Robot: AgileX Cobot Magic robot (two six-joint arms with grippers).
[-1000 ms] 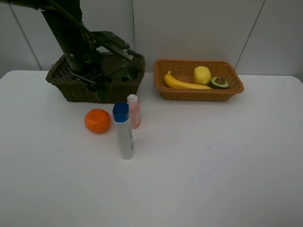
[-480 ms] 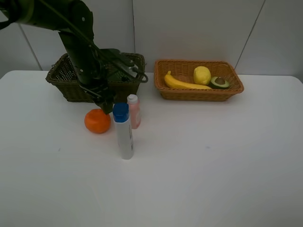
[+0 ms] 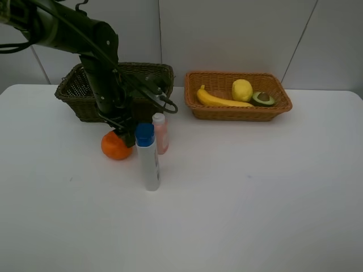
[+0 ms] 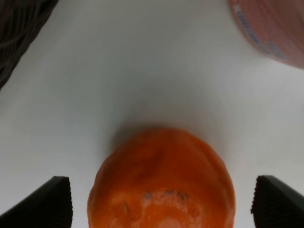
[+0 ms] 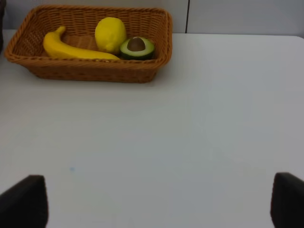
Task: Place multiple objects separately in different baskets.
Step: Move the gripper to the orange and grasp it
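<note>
- One orange sits on the table, next to a pink bottle and a white bottle.
- Left gripper is wide open with a finger either side of it, gripping nothing. Only the wrist cam shows those gaps.
- Two baskets: dark basket just behind, tan basket with one banana, one lemon, one avocado half.
- Right gripper: wide open, empty.

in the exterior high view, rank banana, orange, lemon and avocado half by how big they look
1. banana
2. orange, though it is nearer the camera
3. lemon
4. avocado half, close to the lemon
</note>
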